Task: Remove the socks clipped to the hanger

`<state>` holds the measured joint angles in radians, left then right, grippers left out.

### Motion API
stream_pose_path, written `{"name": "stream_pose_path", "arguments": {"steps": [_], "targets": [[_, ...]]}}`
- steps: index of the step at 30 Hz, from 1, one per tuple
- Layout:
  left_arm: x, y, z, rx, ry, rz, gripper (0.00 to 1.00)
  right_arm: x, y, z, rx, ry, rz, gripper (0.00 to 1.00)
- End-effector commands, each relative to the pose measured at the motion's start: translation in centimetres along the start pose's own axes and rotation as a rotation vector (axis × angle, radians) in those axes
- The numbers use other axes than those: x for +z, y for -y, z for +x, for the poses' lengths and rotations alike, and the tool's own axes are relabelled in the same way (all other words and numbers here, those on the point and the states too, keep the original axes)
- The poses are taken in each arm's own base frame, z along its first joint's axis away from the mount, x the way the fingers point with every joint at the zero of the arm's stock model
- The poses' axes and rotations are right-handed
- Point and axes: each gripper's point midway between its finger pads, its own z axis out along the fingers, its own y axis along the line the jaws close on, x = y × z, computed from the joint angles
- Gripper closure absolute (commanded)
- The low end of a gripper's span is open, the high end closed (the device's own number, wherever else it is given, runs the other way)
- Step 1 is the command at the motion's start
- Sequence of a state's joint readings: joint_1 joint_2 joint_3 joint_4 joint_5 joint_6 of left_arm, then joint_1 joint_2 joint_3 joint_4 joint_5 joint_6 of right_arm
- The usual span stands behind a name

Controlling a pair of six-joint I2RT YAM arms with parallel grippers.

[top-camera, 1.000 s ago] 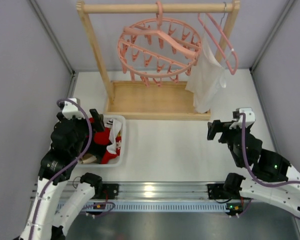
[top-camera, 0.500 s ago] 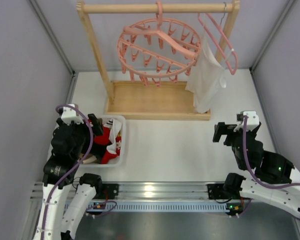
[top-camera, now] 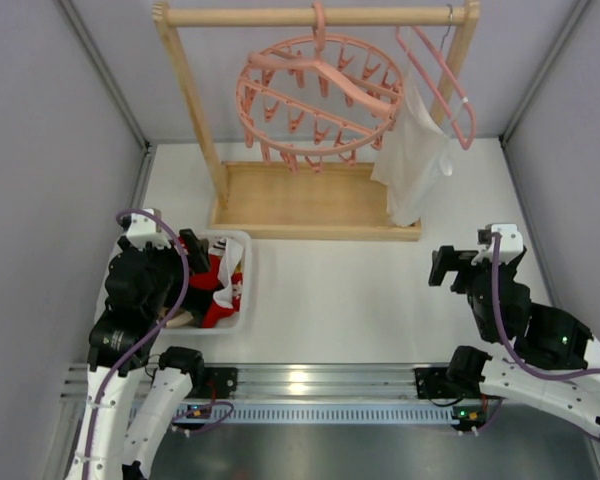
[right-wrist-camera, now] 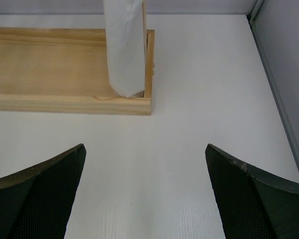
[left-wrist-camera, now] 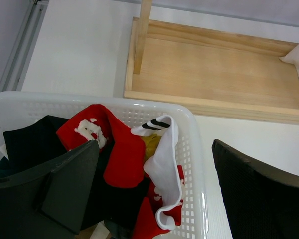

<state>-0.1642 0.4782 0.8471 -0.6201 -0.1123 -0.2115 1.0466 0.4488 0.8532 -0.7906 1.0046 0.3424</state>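
White table (top-camera: 330, 300) with wooden rack (top-camera: 300, 200), white basket (top-camera: 247, 285)

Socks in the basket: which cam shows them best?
Left wrist: the socks lie in the white basket close up, red, black and white ones distinct. Top external shows them small, partly behind the left arm. Right wrist shows none.

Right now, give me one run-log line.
hanger: no socks clipped | socks: in basket | left fingers: open, empty | right fingers: open, empty
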Motion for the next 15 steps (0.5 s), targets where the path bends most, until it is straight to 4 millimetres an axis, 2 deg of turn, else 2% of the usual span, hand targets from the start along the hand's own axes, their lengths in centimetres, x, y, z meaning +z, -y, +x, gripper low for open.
{"name": "stream_pose_path", "arguments": {"steps": [1, 15], "targets": [[0.28, 0.47, -1.04, -0.013, 0.049, 0.024, 0.02, -0.65, 0.72, -1.28, 0.037, 0.019, 0.002, 0.01], [0.44, 0.57, -0.76, -0.020, 0.040, 0.028, 0.02, -0.62, 0.73, -0.85, 0.045, 0.013, 0.003, 0.01]]}}
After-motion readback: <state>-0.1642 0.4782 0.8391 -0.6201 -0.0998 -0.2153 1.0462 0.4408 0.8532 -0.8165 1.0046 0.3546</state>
